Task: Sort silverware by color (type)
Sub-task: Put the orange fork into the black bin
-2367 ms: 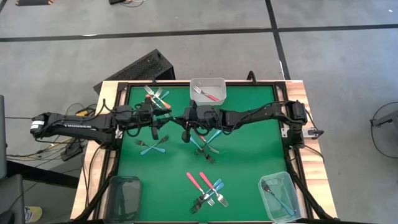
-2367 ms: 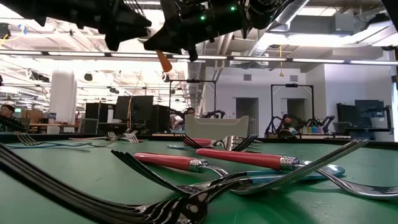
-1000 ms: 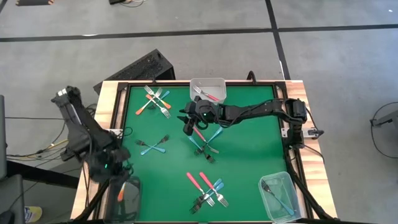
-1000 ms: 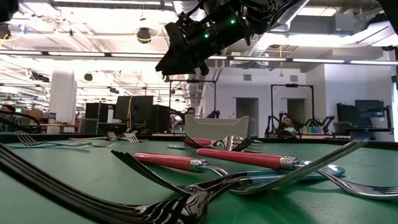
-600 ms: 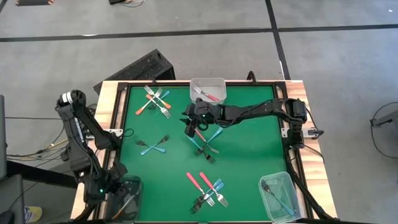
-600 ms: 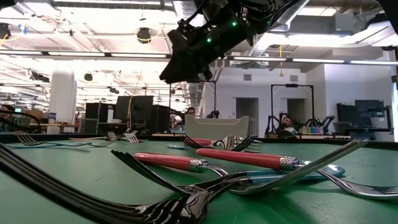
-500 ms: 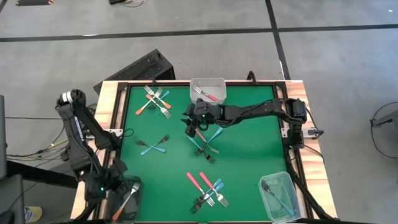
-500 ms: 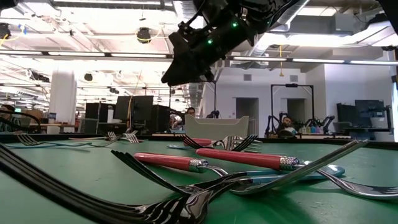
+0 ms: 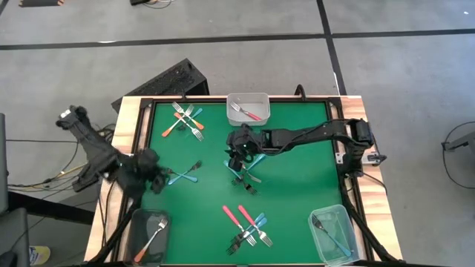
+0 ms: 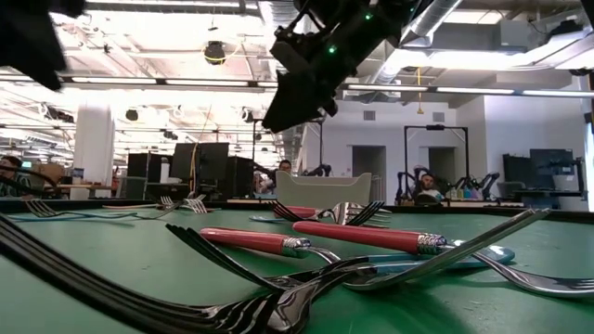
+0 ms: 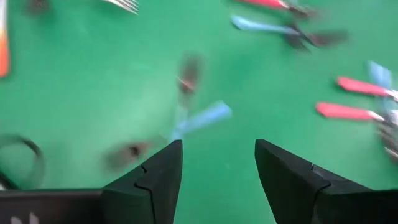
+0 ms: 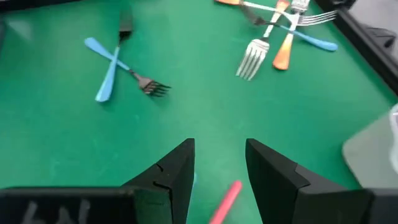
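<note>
A robotics lab in a large open industrial hall. From table height, the room stretches far back under a high ceiling [image 10: 167,37] of exposed ducts, pipes and long strip lights. A white column [image 10: 89,139] stands at the left, dark monitors [image 10: 200,160] line distant benches, and metal frames [image 10: 434,153] stand further back. A few people sit at workstations. From above, a green-topped table [image 9: 297,185] with two robot arms stands on a grey concrete floor [image 9: 401,81] marked with dark tape lines, cables trailing beside it.

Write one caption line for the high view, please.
Overhead view: left gripper open near crossed blue forks, right gripper open above the central fork pile; an orange fork lies in the near-left tub.
</note>
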